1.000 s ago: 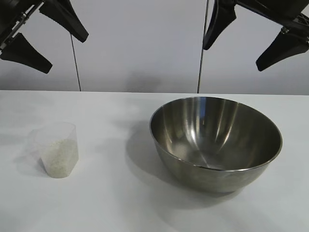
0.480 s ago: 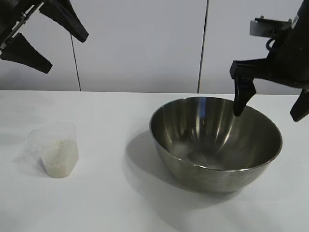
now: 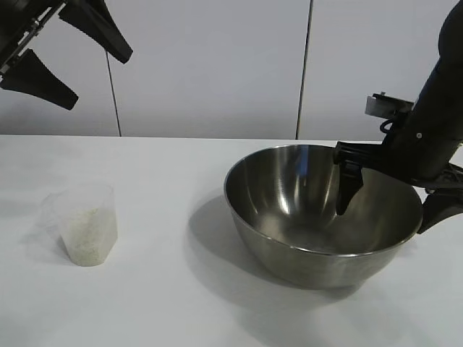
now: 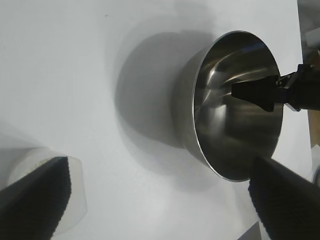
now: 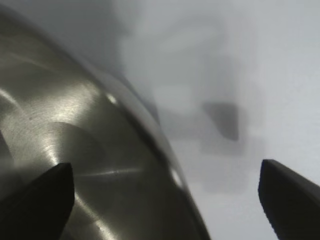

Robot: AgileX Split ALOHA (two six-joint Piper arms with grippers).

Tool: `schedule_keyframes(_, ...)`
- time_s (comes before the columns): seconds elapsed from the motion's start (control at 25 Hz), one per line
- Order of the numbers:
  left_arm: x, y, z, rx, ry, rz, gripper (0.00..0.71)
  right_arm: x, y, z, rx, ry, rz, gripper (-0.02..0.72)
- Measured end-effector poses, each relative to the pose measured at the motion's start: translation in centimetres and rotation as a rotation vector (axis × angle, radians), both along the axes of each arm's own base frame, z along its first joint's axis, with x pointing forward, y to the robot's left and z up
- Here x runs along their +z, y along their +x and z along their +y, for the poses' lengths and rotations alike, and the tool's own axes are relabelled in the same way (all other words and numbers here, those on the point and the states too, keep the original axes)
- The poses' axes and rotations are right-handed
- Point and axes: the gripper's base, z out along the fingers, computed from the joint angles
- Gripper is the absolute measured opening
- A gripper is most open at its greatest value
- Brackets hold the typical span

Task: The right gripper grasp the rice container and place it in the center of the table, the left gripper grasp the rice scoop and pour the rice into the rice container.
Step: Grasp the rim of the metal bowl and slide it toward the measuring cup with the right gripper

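The right gripper (image 3: 387, 206) straddles the right rim of the rice container (image 3: 304, 210), one finger inside the bowl, one outside, jaws spread wide with the rim between them. The bowl sits right of the table (image 3: 181, 303) centre; the wide-open left gripper (image 3: 65, 61) hangs above the rice scoop (image 3: 85, 223) at far left.

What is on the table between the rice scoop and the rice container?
Nothing: in the exterior view only bare white table and the bowl's shadow lie between the rice scoop and the rice container.
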Motion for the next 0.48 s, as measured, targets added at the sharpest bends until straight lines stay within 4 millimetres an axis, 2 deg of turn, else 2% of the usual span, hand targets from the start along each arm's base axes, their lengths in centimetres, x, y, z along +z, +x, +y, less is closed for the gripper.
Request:
schedule_keyframes(0.16,0.0,0.0,0.0,0.000,0.000,0.000,0.694,0.1,0.0,0.1,-0.001,0.012,0.002,0.020)
schedule_keyframes(0.48,0.0,0.0,0.0,0.000,0.000,0.000,0.694,0.2,-0.3,1.2,0.069,0.124,0.018,0.010)
